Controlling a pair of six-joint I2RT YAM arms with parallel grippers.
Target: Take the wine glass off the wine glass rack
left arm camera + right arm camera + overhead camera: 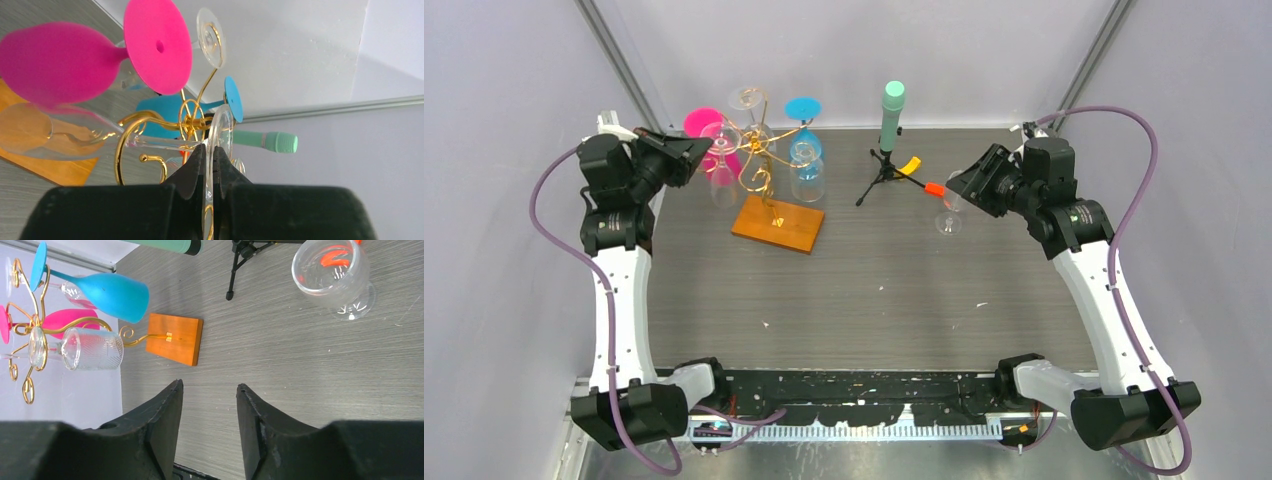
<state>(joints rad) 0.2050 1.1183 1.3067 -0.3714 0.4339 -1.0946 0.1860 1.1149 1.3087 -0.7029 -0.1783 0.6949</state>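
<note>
The gold wire wine glass rack stands on its orange-brown wooden base at the back left. Pink, blue and clear glasses hang upside down from its arms. My left gripper is at the rack's left side. In the left wrist view this gripper is shut on the round foot of a clear wine glass; its stem lies in a gold hook and its bowl points away. My right gripper is open and holds nothing. It hovers over the table beside a clear wine glass standing upright.
A mint-green cylinder on a black tripod stands behind the table's middle. Small yellow and orange pieces lie beside it. A pink glass and a blue glass hang close to the held one. Walls close in on both sides.
</note>
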